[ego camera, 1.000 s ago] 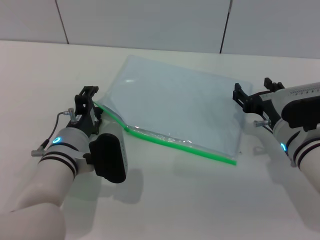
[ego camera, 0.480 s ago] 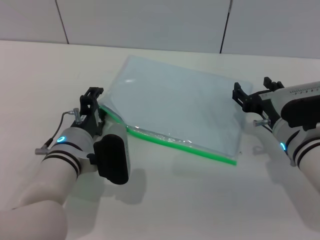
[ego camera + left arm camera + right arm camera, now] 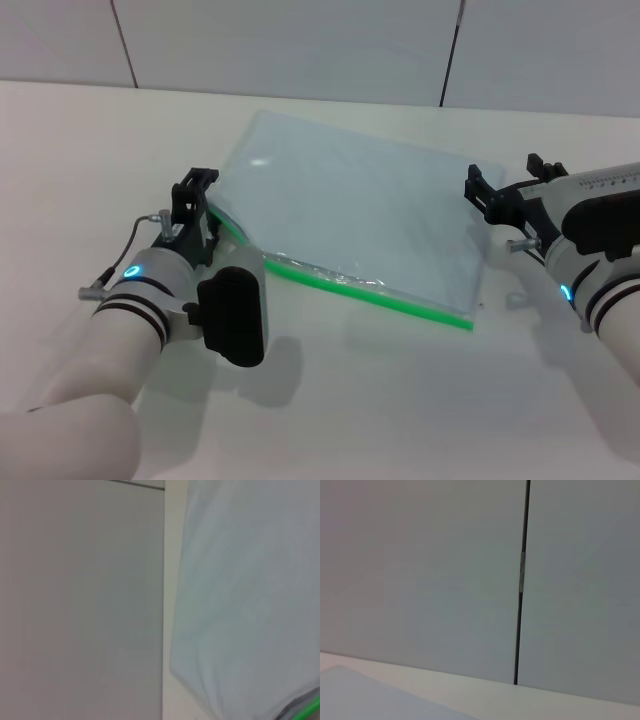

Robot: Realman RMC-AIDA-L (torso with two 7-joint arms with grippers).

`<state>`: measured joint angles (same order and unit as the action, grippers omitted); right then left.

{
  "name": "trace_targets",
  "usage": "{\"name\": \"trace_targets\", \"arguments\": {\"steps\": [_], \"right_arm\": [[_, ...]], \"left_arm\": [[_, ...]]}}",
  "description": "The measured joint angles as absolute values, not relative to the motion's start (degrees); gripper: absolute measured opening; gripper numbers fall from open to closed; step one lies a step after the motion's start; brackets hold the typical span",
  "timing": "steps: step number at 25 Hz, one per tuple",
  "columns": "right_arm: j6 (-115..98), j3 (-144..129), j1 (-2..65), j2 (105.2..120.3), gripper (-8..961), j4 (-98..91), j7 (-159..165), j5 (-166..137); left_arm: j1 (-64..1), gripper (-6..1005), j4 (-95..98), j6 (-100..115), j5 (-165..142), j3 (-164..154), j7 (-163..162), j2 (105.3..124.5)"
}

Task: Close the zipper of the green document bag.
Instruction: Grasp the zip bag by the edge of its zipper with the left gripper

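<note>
The left gripper (image 3: 197, 200) sits at the left end of the zipper (image 3: 370, 293) on the green document bag (image 3: 350, 215); its grip cannot be told. The right gripper (image 3: 483, 192), fingers parted, hovers by the bag's opposite short edge.

A plain white table (image 3: 400, 400) carries everything in view, and its far edge meets a pale panelled wall (image 3: 300, 40). The green document bag (image 3: 350, 220) lies flat on the tabletop, set at an angle to the table's edges. Its translucent pale body spreads toward the wall, and the zipper (image 3: 370, 292) runs along the long edge nearest the robot. The bag's left near corner sits slightly raised, while the rest of the pouch rests against the surface.
</note>
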<state>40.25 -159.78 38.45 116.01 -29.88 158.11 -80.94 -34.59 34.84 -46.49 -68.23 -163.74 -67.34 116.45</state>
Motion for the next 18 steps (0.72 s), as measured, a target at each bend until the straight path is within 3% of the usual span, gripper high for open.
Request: {"name": "trace_targets", "arguments": {"steps": [18], "right_arm": [[40.25,-159.78,38.58,116.01,762,-30.12,158.11,-80.94]], "left_arm": [[-34.89,614,35.12,-44.44,-69.89,-163.74,-65.59,116.51]]}}
